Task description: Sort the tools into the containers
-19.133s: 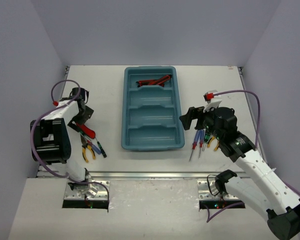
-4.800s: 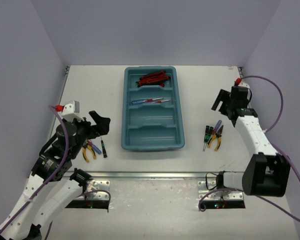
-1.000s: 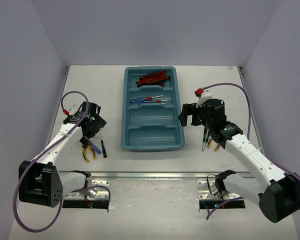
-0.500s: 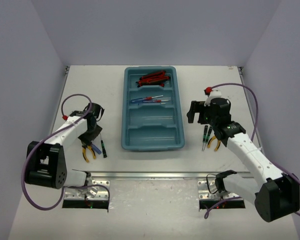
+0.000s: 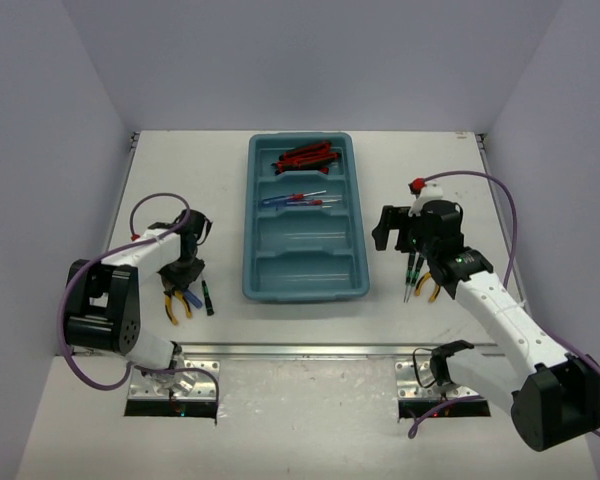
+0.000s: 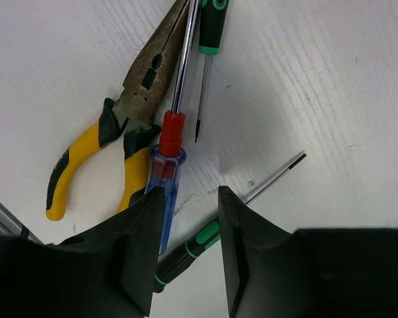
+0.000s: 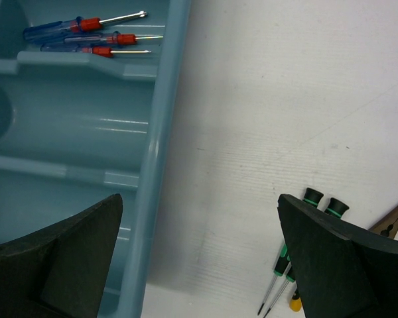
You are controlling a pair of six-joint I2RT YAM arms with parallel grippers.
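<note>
— Left of the tray, by its near corner: how did your claw stand?

— My left gripper was low over the table, jaws drawn to a narrow gap with bare table showing between them. I saw nothing clamped. The blue-handled screwdriver lay with its handle against my one finger, its shaft running along the nose of the yellow-handled pliers. A thin black-green screwdriver passed under my fingers, and a second one lay just beside the pliers' nose.

— How did you judge it would handle?

— Light and stiff, I reckoned, with a smooth, round plastic handle that could slip or roll. I judged the middle of the blue handle the best hold, squarely across. The thin one beneath could get caught along with it.

— And room to move?

— Open table lay between those tools and the tray's left wall. Only the rim wanted clearing. Its like lay in the tray's second compartment from the far end. My right gripper hung wide open on the tray's right side, well apart from mine.
</note>
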